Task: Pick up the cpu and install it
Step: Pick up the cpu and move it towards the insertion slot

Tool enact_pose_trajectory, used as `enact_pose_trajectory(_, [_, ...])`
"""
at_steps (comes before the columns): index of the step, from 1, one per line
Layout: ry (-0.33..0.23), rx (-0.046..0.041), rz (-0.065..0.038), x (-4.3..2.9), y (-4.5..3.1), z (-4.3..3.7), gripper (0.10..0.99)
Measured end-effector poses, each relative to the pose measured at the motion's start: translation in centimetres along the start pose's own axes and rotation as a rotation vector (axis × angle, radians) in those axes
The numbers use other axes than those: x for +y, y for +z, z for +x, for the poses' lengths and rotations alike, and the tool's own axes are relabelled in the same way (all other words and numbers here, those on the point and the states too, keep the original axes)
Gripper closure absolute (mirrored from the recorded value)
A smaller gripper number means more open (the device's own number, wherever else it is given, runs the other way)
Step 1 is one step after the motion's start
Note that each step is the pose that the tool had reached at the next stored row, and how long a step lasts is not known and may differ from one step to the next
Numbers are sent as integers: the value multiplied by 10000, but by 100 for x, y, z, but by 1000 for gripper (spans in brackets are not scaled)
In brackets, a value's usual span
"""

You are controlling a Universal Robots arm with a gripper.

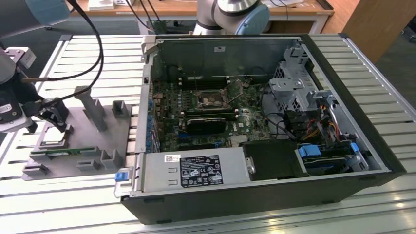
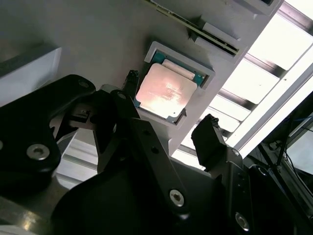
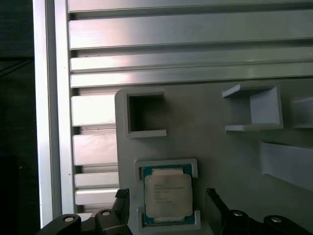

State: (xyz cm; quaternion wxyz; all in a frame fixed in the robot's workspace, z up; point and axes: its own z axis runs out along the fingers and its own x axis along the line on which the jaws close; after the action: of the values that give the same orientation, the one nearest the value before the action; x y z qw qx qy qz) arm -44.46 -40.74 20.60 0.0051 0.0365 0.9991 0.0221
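The cpu (image 2: 165, 92) is a small square chip with a shiny metal top. It lies flat in a raised nest on the grey fixture plate (image 1: 97, 139), seen in both wrist views, cpu (image 3: 167, 195). My gripper (image 2: 169, 100) hovers just above it, open, with one black finger (image 2: 210, 134) on each side of the chip and neither touching it. In the exterior view the gripper (image 1: 55, 124) stands over the fixture at the exterior view's left. The motherboard's cpu socket (image 1: 211, 101) sits inside the open computer case (image 1: 364, 146).
A long green memory stick (image 2: 195, 24) lies in a slot beside the cpu's nest. Upright grey posts (image 1: 97, 112) rise from the fixture. A black heatsink block (image 1: 208, 124) and cables (image 1: 293, 124) crowd the case. The slatted metal table (image 3: 195, 44) surrounds everything.
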Motion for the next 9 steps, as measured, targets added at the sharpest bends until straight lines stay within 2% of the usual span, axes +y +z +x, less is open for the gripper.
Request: enact_pose_trajectory(9, [-168, 7, -6, -5, 130, -7, 369])
